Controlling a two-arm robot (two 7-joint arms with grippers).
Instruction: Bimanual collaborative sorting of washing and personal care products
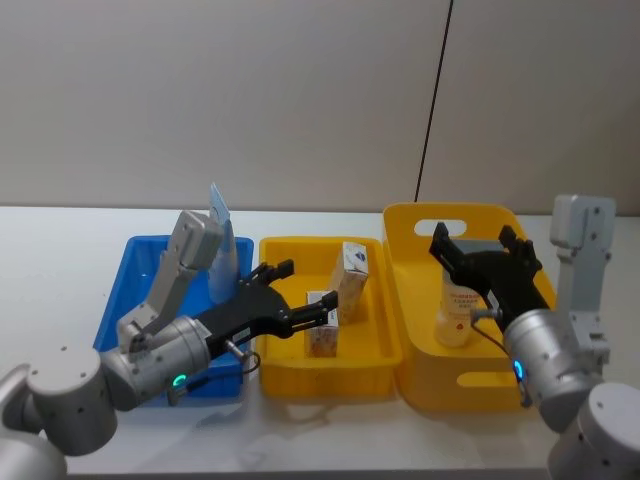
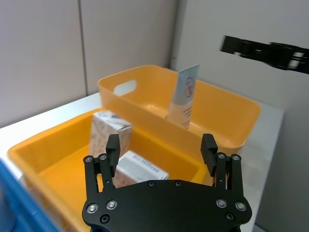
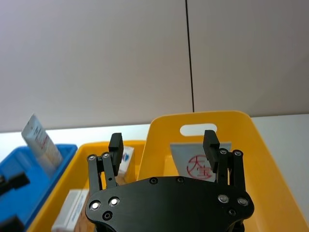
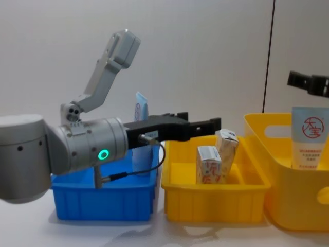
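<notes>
Two cream cartons with red-orange print stand in the middle yellow tray, the front carton and the rear carton. My left gripper hovers open just over the front carton, holding nothing. A pale tube stands in the blue bin. A tube with a red circle logo stands upright in the large yellow bin. My right gripper hangs open above that tube, apart from it.
The three containers sit side by side on a white table, blue on the left, large yellow on the right. A grey wall rises close behind. Bare table lies left of the blue bin and along the front edge.
</notes>
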